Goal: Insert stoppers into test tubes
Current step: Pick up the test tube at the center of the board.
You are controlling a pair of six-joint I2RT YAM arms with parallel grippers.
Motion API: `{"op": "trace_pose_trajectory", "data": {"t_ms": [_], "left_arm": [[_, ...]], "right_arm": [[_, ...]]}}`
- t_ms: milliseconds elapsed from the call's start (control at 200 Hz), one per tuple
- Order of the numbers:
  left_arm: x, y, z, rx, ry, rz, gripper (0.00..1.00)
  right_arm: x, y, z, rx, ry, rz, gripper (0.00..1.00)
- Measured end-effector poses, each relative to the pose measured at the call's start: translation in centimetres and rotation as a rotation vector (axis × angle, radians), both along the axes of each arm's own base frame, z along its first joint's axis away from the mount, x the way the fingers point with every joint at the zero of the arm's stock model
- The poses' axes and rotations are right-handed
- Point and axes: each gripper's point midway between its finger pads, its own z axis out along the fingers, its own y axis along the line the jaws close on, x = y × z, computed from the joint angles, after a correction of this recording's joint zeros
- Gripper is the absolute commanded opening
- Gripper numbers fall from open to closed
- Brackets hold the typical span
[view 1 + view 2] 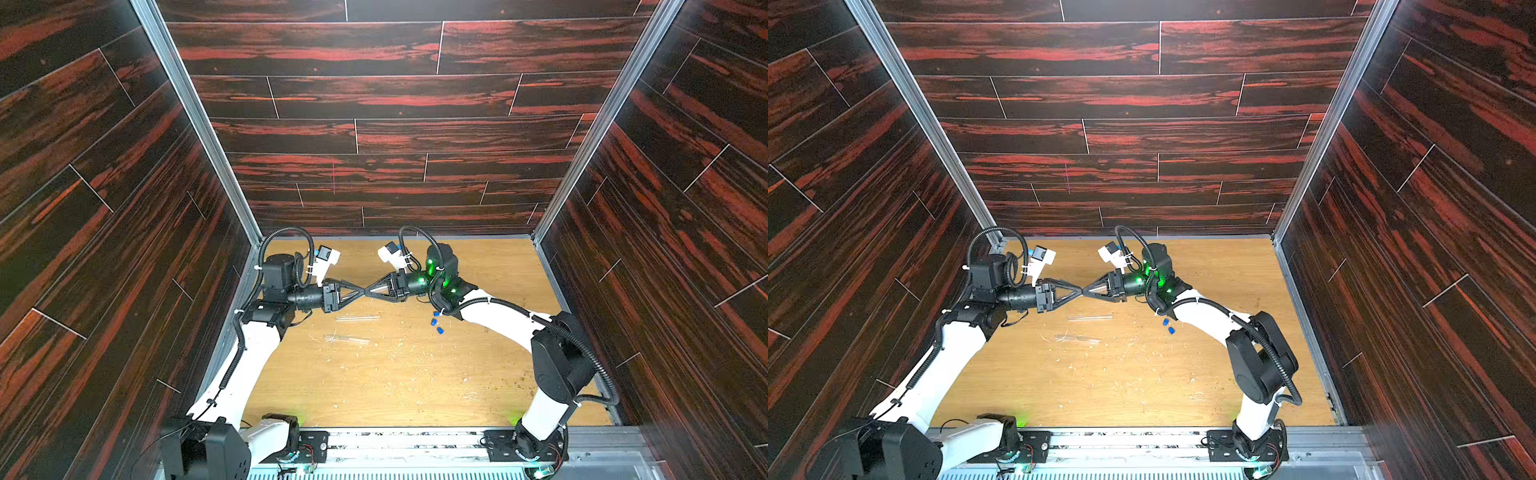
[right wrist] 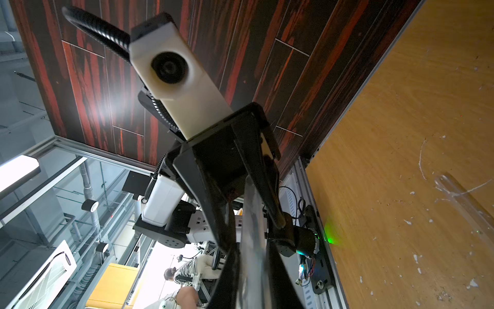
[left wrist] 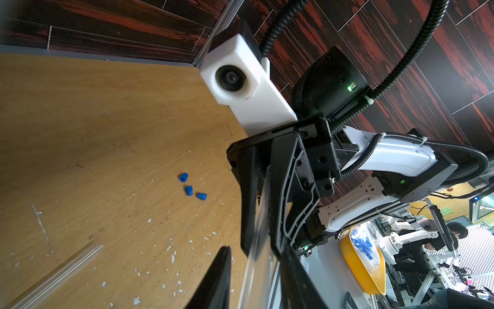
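No tube stoppered yet; three stoppers (image 3: 189,190) lie loose on the table (image 1: 395,386) near two test tubes (image 1: 357,318); right gripper (image 1: 370,292) clamps a third tube (image 2: 251,254) aloft; left gripper (image 1: 360,292) encloses its far end, grip unconfirmed.

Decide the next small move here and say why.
Probably the right gripper should let go of the test tube that spans both sets of fingers, once the left gripper holds it firmly: all three stoppers lie loose beside the right arm.
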Motion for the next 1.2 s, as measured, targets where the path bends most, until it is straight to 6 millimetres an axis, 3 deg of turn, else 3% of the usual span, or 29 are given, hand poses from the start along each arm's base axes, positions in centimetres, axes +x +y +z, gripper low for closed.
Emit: {"op": "trace_pose_trajectory", "data": {"t_ms": [110,225,516,1198], "left_arm": [[-0.03,0.01,-0.06,0.005,-0.009,-0.002,0.51],[-0.12,0.0,-0.15,0.007,-0.01,-0.006,0.39],[-0.17,-0.03,-0.26,0.011,-0.01,-0.008,0.27],[-0.09,-0.17,-0.24,0.001,0.007,-0.011,0.25]], "right_arm": [[0.04,0.0,0.16,0.005,0.001,-0.002,0.06],[0.06,-0.01,0.22,0.006,0.001,-0.002,0.05],[0.53,-0.34,0.63,0.02,-0.005,-0.012,0.05],[0.7,-0.03,0.43,0.027,-0.011,-0.01,0.05]]}}
